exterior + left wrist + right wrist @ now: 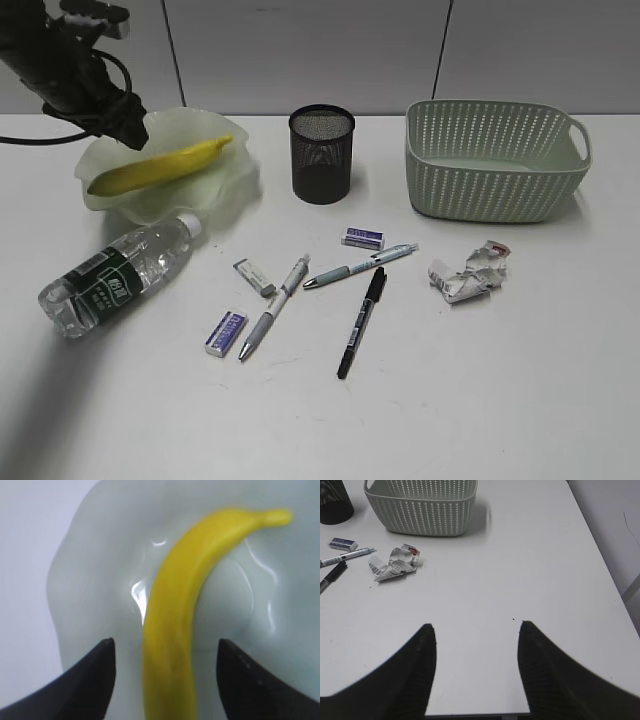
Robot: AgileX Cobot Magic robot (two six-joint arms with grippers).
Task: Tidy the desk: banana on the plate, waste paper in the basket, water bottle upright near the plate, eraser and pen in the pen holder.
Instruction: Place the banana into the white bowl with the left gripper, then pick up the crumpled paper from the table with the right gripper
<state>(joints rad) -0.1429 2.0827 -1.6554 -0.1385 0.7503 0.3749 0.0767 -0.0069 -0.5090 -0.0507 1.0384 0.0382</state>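
Note:
The yellow banana (160,165) lies in the pale green wavy-rimmed plate (215,195) at the back left. My left gripper (165,647) is open just above it, one finger on each side, not touching the banana (175,620). The water bottle (115,275) lies on its side in front of the plate. The crumpled waste paper (468,272) lies in front of the green basket (495,160). The black mesh pen holder (322,152) stands at the back middle. Three erasers (226,332) (254,277) (363,238) and three pens (274,306) (360,266) (361,322) lie mid-desk. My right gripper (475,627) is open and empty over bare desk.
The right wrist view shows the basket (420,505), the waste paper (395,564), an eraser (343,543), pen tips and the pen holder's edge (335,502) at upper left. The desk's right edge (605,570) and front edge are close to the right gripper.

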